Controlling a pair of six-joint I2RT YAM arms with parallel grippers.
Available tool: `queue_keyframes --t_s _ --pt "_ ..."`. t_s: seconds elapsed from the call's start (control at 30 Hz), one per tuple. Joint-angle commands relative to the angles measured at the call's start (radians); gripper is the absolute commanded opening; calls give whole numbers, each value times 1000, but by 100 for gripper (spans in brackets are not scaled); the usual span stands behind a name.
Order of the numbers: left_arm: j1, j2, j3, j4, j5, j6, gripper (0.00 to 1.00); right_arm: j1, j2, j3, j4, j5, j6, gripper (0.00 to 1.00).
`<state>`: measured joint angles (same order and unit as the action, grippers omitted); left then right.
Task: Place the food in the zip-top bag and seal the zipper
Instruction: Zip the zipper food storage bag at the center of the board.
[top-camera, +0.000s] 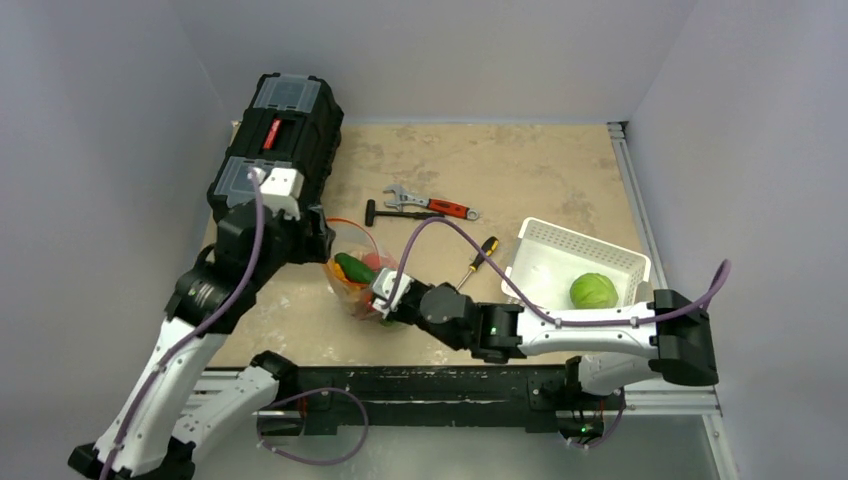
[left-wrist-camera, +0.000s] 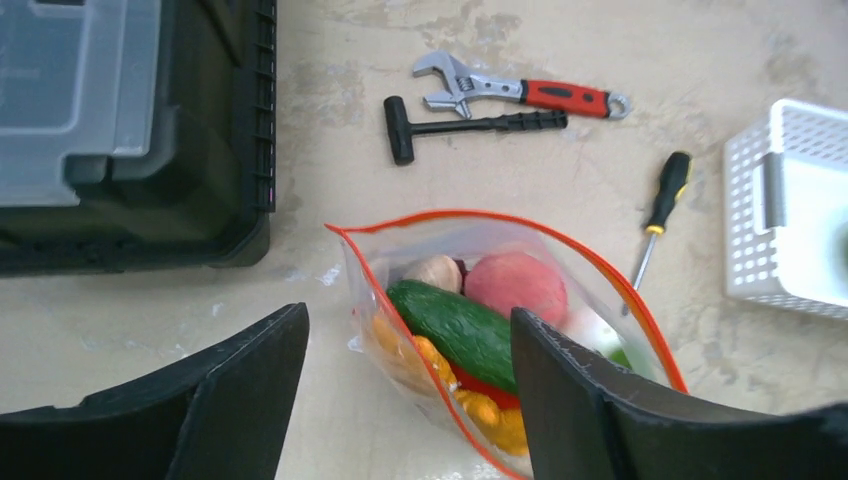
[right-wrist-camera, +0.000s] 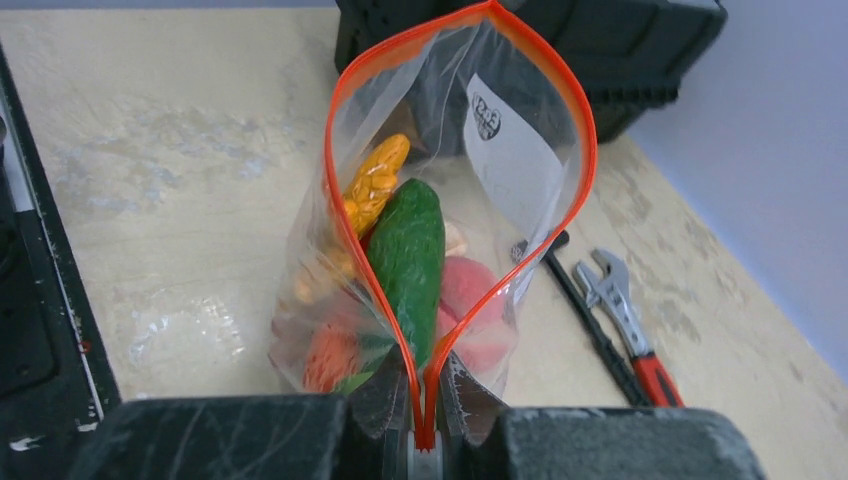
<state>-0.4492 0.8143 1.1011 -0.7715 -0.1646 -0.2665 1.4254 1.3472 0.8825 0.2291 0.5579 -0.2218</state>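
Where right fingers (right-wrist-camera: 230, 440) clamp the zipper (right-wrist-camera: 592, 150), its end is hidden.

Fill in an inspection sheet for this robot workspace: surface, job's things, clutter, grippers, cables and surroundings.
Surface: beige mottled tabletop, stained in patches.
Job's things: clear plastic zip-top bag, mouth open; orange-red zipper strip unsealed; green toy cucumber and other toy food inside; green leafy toy cabbage lies in the white slotted plastic basket.
Clutter: black plastic toolbox, red-handled adjustable wrench, black hammer, yellow-and-black screwdriver.
Grippers: left gripper over the bag, jaws open; right gripper, jaws shut on the zipper strip's near end.
Cables: purple cables run along both arms.
Surroundings: plain grey walls on three sides.
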Motion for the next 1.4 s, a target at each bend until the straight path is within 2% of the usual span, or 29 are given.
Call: queue_keyframes --t_s 0.0,0.07,0.17,0.3,0.37,0.43,0.6,0.73,0.93,1.03,1.13,1.23,1.37 --pt "3 -155 0 -95 -15 -119 76 -123 -48 -21 95 -355 -140 0" --pt "4 -243 -11 -93 59 -92 77 -141 -52 -27 66 -403 -179 0" --pt "3 -320 -56 -28 245 19 77 -177 -74 -40 3 -526 -244 0" --pt "3 -414 -202 194 565 307 79 -237 -124 -57 -11 -633 -242 0" --pt "3 -440 -271 287 692 425 88 -255 -134 -54 -13 -673 -232 0" --pt "3 -413 -292 326 744 528 92 -262 -137 -55 -14 -682 -229 0" --pt "-8 -208 -198 250 873 756 94 -273 -153 -64 -23 -717 -222 0" --pt "-46 -90 -165 252 953 859 95 -278 -161 -72 -25 -721 -216 0" --pt "-102 57 -82 80 968 1000 92 -281 -164 -69 -19 -709 -208 0" --pt "-158 66 -125 100 901 1030 91 -281 -172 -84 8 -719 -201 0" --pt "-167 62 -160 131 898 1024 88 -282 -181 -104 30 -707 -189 0" --pt "-171 44 -210 169 876 1014 79 -281 -188 -113 30 -685 -185 0" --pt "-207 -7 -278 222 778 1016 70 -280 -198 -119 32 -668 -179 0"
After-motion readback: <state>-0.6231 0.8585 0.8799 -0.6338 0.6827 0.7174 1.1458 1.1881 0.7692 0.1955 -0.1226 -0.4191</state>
